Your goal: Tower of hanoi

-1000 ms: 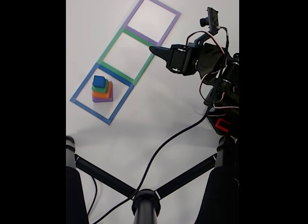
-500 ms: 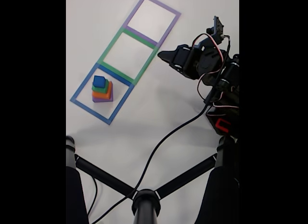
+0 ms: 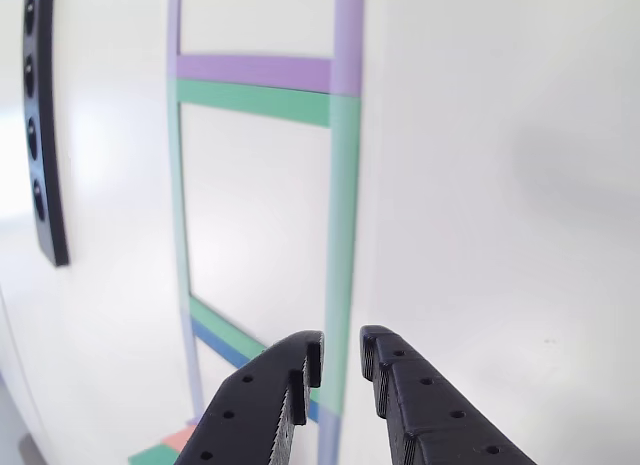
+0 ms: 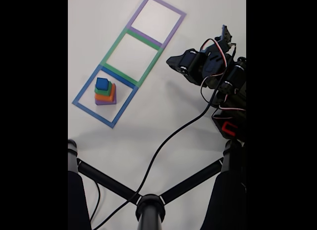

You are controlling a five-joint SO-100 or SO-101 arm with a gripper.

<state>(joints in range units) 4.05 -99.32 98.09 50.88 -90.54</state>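
A stack of four blocks (image 4: 104,92), blue on green on orange on purple, stands inside the blue taped square (image 4: 84,89) in the fixed view. The green square (image 4: 113,45) and the purple square (image 4: 176,24) beyond it hold nothing. My gripper (image 4: 171,60) hangs right of the green square, well apart from the stack. In the other view its black fingers (image 3: 283,390) rise from the bottom edge, and the gripper (image 3: 341,347) is shut with only a slit and nothing between. It hovers over the green tape (image 3: 340,235). A corner of the stack (image 3: 178,442) peeks in at bottom left.
The arm's body with a red part (image 4: 229,127) fills the right side, and a black cable (image 4: 168,146) runs from it across the white table. Black stand legs (image 4: 148,207) cross the bottom. A black strip with holes (image 3: 45,125) stands at the other view's left.
The arm has folded back to the right. The gripper tip has pulled away from the green square's right edge towards the arm's body. The stack has not moved.
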